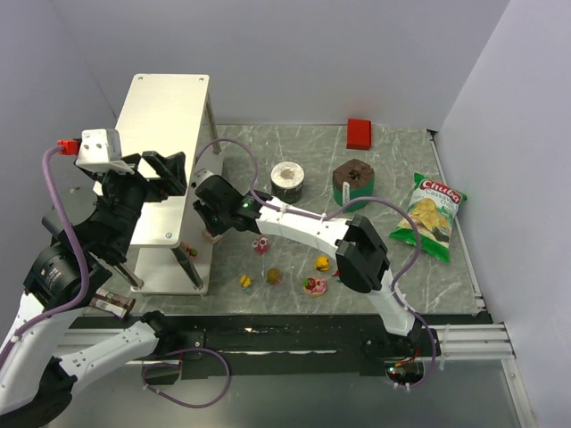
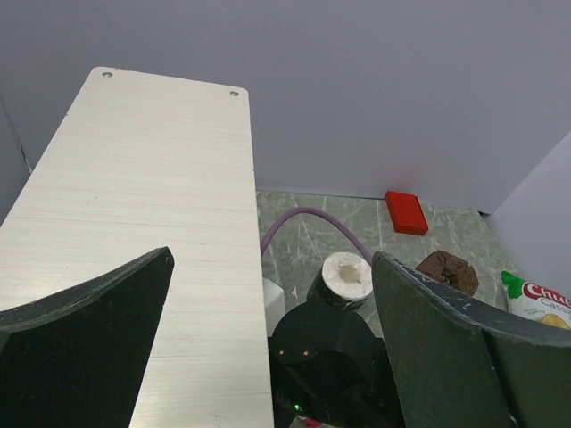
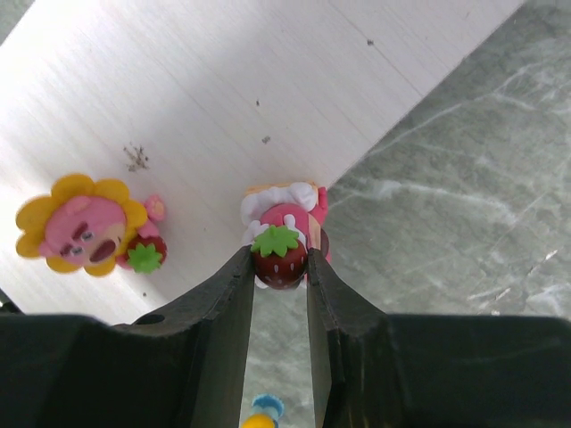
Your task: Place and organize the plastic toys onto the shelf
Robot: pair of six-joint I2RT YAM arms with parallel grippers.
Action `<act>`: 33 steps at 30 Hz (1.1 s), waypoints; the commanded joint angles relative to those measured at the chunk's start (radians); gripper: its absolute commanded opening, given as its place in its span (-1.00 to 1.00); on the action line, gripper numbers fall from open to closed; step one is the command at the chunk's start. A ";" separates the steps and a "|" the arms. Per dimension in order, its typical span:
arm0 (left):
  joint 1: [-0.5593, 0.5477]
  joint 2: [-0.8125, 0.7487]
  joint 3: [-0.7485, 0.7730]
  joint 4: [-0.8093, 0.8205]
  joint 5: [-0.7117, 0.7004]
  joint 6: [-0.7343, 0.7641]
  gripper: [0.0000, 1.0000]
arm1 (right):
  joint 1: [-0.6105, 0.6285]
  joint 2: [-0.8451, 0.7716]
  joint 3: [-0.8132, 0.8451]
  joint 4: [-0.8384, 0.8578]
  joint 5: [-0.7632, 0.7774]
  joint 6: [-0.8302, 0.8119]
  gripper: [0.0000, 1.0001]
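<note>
From above, the shelf (image 1: 165, 111) stands in the upper left of the frame. Several loose toys (image 1: 274, 276) lie on the table (image 1: 393, 276) just below centre. The left claw (image 1: 166, 173) hangs over the middle of the shelf, spread wide with nothing in it. The right claw (image 1: 211, 223) reaches left of centre, low against the shelf's right side. Its grip cannot be read from this height.

In the left wrist view, two dark fingers (image 2: 98, 303) sit at the lower corners of the frame, well apart. The pale shelf top fills the left half.

In the right wrist view, the claw tips at centre frame pinch a strawberry toy (image 3: 281, 234), closing on the berry at its front. The toy is at the very edge of a white board, probably the lower tier (image 3: 178, 89). Whether it rests there or hangs just above cannot be told. A flower toy (image 3: 85, 223) lies on that board at the left.

The held piece looks like hard, glossy plastic, very light and lumpy. On the round berry it could twist or pop free. A gentle squeeze across the flatter sides of the body would likely hold it more safely.
</note>
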 commanded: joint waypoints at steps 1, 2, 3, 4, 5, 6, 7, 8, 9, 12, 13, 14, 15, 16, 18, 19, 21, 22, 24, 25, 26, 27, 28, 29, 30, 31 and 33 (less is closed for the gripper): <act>0.002 0.001 0.020 0.037 -0.019 0.025 0.99 | 0.016 0.039 0.064 0.053 0.026 -0.038 -0.77; 0.002 0.001 0.021 0.037 -0.021 0.028 0.99 | 0.018 0.042 0.065 0.057 0.027 -0.041 -0.76; 0.002 0.001 0.021 0.037 -0.021 0.029 0.99 | 0.019 0.045 0.065 0.062 0.029 -0.046 -0.75; 0.002 0.002 0.023 0.037 -0.021 0.031 0.99 | 0.024 0.051 0.070 0.065 0.033 -0.051 -0.75; 0.002 0.002 0.023 0.037 -0.022 0.032 0.99 | 0.024 0.056 0.075 0.066 0.035 -0.054 -0.74; 0.002 0.002 0.023 0.038 -0.024 0.034 0.99 | 0.024 0.059 0.079 0.066 0.036 -0.057 -0.73; 0.002 0.002 0.023 0.039 -0.022 0.035 0.99 | 0.024 0.068 0.090 0.066 0.036 -0.060 -0.72; 0.002 0.002 0.024 0.039 -0.024 0.037 0.99 | 0.024 0.075 0.098 0.062 0.039 -0.061 -0.71; 0.002 0.004 0.024 0.039 -0.024 0.037 0.99 | 0.025 0.076 0.108 0.060 0.038 -0.069 -0.67; 0.002 0.004 0.026 0.039 -0.024 0.040 0.99 | 0.028 0.090 0.128 0.057 0.036 -0.081 -0.49; 0.002 0.005 0.026 0.040 -0.024 0.042 0.99 | 0.030 0.094 0.133 0.054 0.038 -0.080 -0.43; 0.002 0.007 0.027 0.040 -0.025 0.042 0.99 | 0.030 0.095 0.136 0.054 0.039 -0.080 -0.38; 0.004 0.005 0.026 0.040 -0.025 0.042 0.99 | 0.028 0.093 0.134 0.057 0.038 -0.080 -0.29; 0.004 0.005 0.027 0.040 -0.025 0.043 0.99 | 0.030 0.090 0.133 0.060 0.038 -0.078 -0.25; 0.002 0.007 0.027 0.040 -0.025 0.045 0.99 | 0.030 0.082 0.127 0.071 0.032 -0.077 -0.14; 0.002 0.008 0.027 0.042 -0.027 0.043 0.99 | 0.030 0.081 0.124 0.074 0.030 -0.077 -0.10; 0.002 0.010 0.026 0.042 -0.032 0.040 0.99 | 0.028 0.082 0.124 0.079 0.030 -0.080 -0.07; 0.004 0.010 0.026 0.042 -0.033 0.042 0.99 | 0.028 0.084 0.125 0.079 0.032 -0.078 -0.05; 0.002 0.011 0.027 0.037 -0.032 0.039 0.99 | 0.030 0.084 0.125 0.079 0.032 -0.078 0.02; 0.002 0.014 0.027 0.037 -0.029 0.037 0.99 | 0.030 0.081 0.124 0.083 0.033 -0.078 0.04; 0.002 0.011 0.026 0.035 -0.027 0.035 0.99 | 0.030 0.078 0.112 0.089 0.033 -0.077 0.13; 0.002 0.010 0.026 0.037 -0.027 0.034 0.99 | 0.030 0.069 0.105 0.097 0.039 -0.077 0.18; 0.002 0.010 0.026 0.037 -0.025 0.034 0.99 | 0.030 0.061 0.099 0.111 0.042 -0.077 0.25; 0.002 0.007 0.026 0.037 -0.024 0.031 0.99 | 0.028 0.056 0.089 0.115 0.049 -0.080 0.41; 0.002 0.007 0.026 0.037 -0.024 0.031 0.99 | 0.030 0.047 0.085 0.119 0.056 -0.083 0.46; 0.002 0.005 0.026 0.037 -0.022 0.031 0.99 | 0.030 0.044 0.082 0.129 0.058 -0.081 0.52; 0.002 0.007 0.027 0.034 -0.021 0.026 0.99 | 0.030 0.032 0.065 0.142 0.059 -0.088 0.64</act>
